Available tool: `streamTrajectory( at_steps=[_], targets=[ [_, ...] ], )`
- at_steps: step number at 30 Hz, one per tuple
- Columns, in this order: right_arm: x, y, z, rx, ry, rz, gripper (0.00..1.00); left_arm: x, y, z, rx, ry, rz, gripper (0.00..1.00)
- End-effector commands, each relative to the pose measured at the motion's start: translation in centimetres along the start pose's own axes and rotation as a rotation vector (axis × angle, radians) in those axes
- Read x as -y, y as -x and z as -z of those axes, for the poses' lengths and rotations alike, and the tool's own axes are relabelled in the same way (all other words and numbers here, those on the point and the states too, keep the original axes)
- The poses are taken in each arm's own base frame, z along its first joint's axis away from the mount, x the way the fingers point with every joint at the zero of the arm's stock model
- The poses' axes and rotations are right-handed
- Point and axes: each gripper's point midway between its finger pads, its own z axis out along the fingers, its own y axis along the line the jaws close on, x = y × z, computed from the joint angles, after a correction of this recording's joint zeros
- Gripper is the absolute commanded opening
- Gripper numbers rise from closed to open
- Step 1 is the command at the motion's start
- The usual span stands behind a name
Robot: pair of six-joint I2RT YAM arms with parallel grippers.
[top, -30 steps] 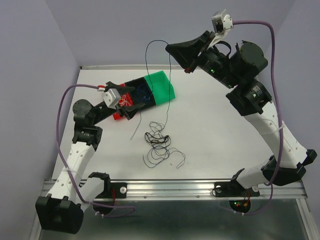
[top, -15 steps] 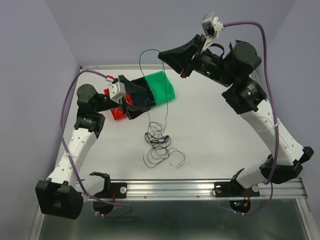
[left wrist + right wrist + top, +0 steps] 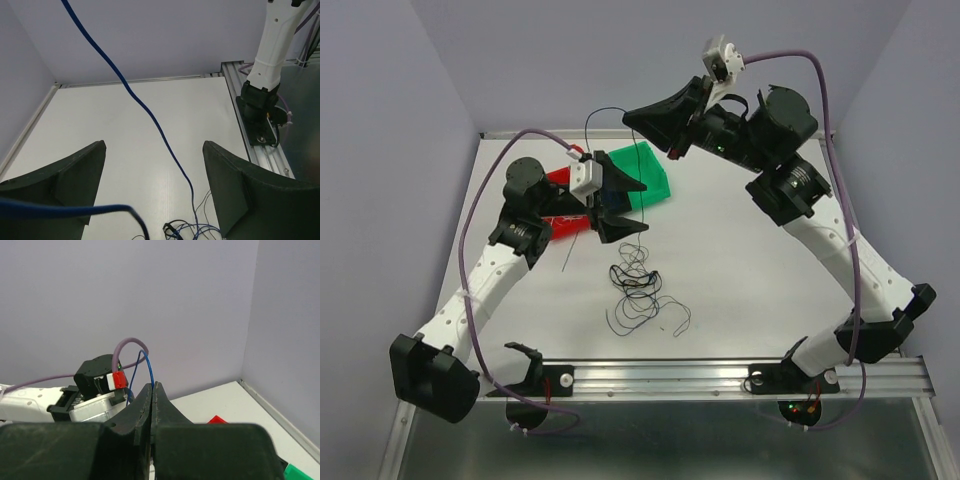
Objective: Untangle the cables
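The white desk [image 3: 770, 250] carries a green bin [image 3: 655, 175] and a red bin [image 3: 558, 228] toward its far-left corner (the left arm overlaps both). The right claw [image 3: 632, 116] hangs high over the far edge, pressed together on a blue cable [image 3: 149, 365] that loops up from its tips and runs down to the heap. The left claw [image 3: 635, 208] is spread wide above the desk, just to the near side of the green bin. The blue cable passes between its fingers [image 3: 75, 175], touching neither; a second, blurred blue strand crosses in front of one. The other cables [image 3: 638, 290], thin and dark, lie knotted in a loose heap at mid-desk, toward the near edge.
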Motion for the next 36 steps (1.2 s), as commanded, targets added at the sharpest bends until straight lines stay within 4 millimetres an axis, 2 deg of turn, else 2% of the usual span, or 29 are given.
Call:
streamTrajectory(
  at_steps=[1, 5, 9, 15, 21, 24, 35, 36],
  targets=[
    [-2.2, 5.2, 1.2, 0.21, 0.081, 0.113, 0.0, -0.3, 0.5, -1.2, 0.016, 0.03, -0.016, 0.89],
    [-3.2, 6.3, 2.0, 0.306, 0.116, 0.129, 0.01, -0.5, -1.0, -2.4, 0.015, 0.033, 0.038, 0.85],
    [-3.9, 7.6, 2.8, 0.378, 0.133, 0.143, 0.01, -0.1, -2.3, -3.5, 0.008, 0.017, 0.053, 0.58],
    [-4.2, 9.1, 3.4, 0.453, 0.132, 0.175, 0.01, 0.7, -4.6, -3.9, -0.018, 0.005, 0.057, 0.55],
    [-3.8, 10.7, 4.1, 0.512, 0.084, 0.19, 0.0, 1.1, -6.9, -3.5, -0.044, 0.011, 0.062, 0.43],
    [-3.7, 11.2, 4.4, 0.531, 0.065, 0.2, 0.01, 1.3, -7.3, -3.3, -0.046, 0.013, 0.059, 0.33],
    [-2.6, 13.6, 5.8, 0.603, -0.044, 0.217, 0.01, 1.8, -7.9, -3.3, -0.05, -0.014, 0.064, 0.31],
    [-2.5, 13.8, 5.8, 0.611, -0.051, 0.213, 0.01, 1.9, -7.9, -3.3, -0.048, -0.019, 0.064, 0.23]
  ],
)
